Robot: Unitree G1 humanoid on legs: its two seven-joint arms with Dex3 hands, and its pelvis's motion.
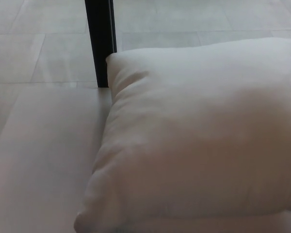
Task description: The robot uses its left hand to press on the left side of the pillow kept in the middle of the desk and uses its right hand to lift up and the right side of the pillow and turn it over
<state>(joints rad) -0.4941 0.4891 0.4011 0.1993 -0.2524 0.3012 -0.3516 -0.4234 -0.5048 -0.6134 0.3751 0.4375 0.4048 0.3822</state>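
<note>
1 white pillow (203, 136) lies flat on the pale bench (48, 160), with neither robot hand anywhere in the head view.

Neither the left nor the right robot hand shows, so whether their fingers are apart or closed cannot be told, nor how the pillow lies relative to them. The pillow fills the right and middle of the view; its right edge is cut off by the frame, but most of its lower edge shows. Its far-left corner sits just beside a black upright post (101, 41), beyond which a tiled floor (39, 29) shows.
</note>
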